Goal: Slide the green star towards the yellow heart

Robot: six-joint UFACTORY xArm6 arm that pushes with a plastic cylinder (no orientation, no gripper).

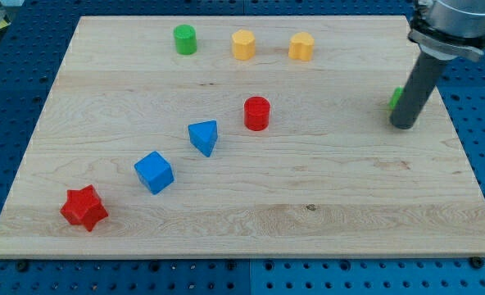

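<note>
The green star (396, 97) lies near the board's right edge, mostly hidden behind my rod; only a green sliver shows at the rod's left. My tip (403, 124) rests on the board just below and to the right of that sliver, touching or nearly touching it. Two yellow blocks stand near the view's top: one (242, 44) at centre and one (301, 47) to its right. I cannot tell which of them is the heart. Both lie far to the upper left of the star.
A green cylinder (184, 39) stands at the top left of the yellow blocks. A red cylinder (257, 113) is mid-board, a blue triangle (203, 137) and a blue cube (154, 172) below-left of it, a red star (84, 208) at bottom left. The wooden board (308, 221) ends close right of my tip.
</note>
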